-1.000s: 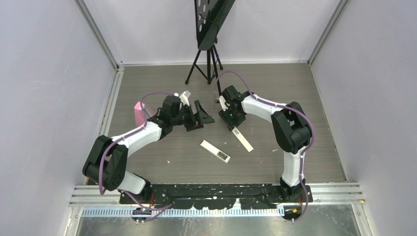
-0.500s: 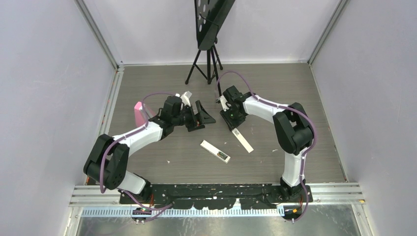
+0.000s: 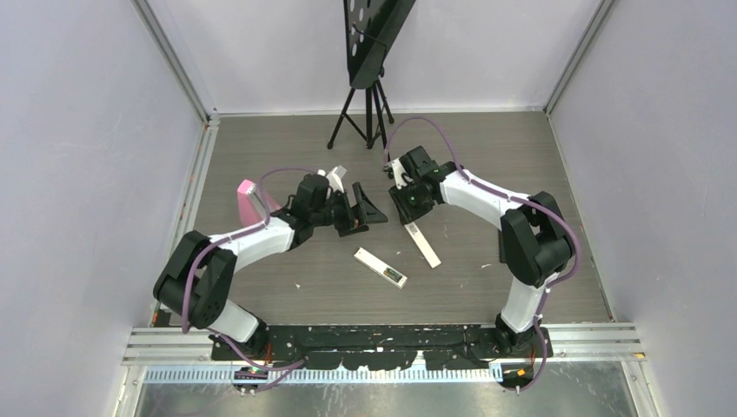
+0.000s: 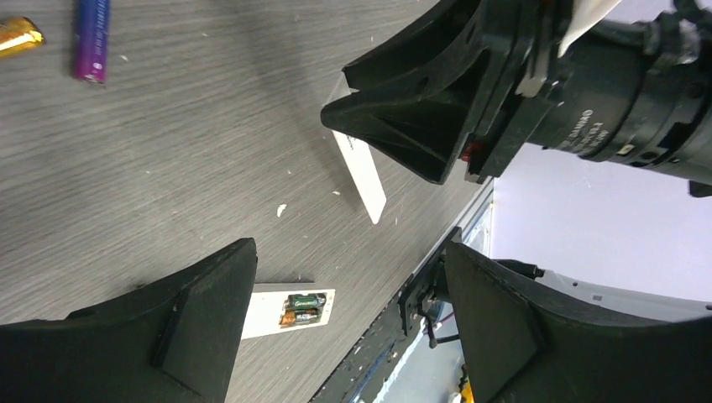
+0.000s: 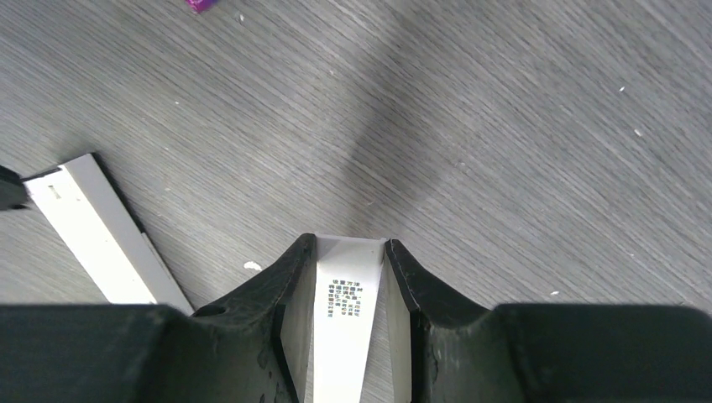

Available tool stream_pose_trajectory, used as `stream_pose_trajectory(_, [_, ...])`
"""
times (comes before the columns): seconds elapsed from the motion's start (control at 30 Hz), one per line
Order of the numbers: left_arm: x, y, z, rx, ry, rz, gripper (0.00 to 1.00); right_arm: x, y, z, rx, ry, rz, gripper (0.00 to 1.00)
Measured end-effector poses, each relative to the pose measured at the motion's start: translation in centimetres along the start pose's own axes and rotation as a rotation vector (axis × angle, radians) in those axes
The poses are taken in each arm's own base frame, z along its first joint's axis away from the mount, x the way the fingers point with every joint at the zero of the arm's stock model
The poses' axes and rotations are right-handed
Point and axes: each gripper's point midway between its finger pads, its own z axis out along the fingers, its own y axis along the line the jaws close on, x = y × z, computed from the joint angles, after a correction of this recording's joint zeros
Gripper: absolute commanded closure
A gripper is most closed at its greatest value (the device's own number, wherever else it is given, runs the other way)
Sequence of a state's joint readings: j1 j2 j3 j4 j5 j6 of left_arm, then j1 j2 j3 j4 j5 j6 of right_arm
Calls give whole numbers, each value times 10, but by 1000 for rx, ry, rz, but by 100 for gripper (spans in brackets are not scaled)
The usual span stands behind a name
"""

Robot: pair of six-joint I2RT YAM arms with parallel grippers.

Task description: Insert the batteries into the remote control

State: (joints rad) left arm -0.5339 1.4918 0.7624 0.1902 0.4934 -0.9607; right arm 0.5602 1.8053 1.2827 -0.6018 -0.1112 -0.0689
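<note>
A white remote [image 3: 380, 267] lies mid-table with its compartment open, holding a dark battery and a reddish-brown one [image 4: 302, 308]. A purple battery [image 4: 91, 38] and an orange-yellow battery [image 4: 18, 35] lie loose on the table. A white flat piece is held in my right gripper [image 3: 404, 208]. It also shows in the left wrist view [image 4: 359, 172] and the right wrist view [image 5: 101, 231]. My right gripper [image 5: 349, 243] is shut on this white flat piece with small printed text [image 5: 347, 306]. My left gripper [image 4: 348, 252] is open and empty above the table, facing the right gripper's fingers [image 4: 420, 117].
A black tripod stand [image 3: 369, 113] rises at the back centre. A pink object [image 3: 249, 198] sits left of my left arm. Grey walls close in the table on the left, back and right.
My left gripper has moved a little right, towards the right gripper. The right arm's elbow has swung outward. The near end of the white flat piece has shifted slightly left.
</note>
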Motion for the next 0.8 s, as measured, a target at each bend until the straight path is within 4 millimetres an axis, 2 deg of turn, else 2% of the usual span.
stream_pose_trajectory(0.3, [35,-4,25,9,63,38,18,-14,19,-17,-75,-70,103,62])
stream_pose_trajectory(0.5, [58,4,42,-31,99,35,22,-25,34,-32,-143,-115,175,62])
stream_pose_trajectory(0.67, [59,5,53,-48,85,20,37,-31,46,-40,-202,-140,227,62])
stream_pose_trajectory(0.77, [54,0,56,-32,60,1,52,-33,52,-46,-232,-157,253,61])
stream_pose_trajectory(0.8, [52,-2,57,-25,56,-1,61,-33,53,-47,-236,-161,261,61])
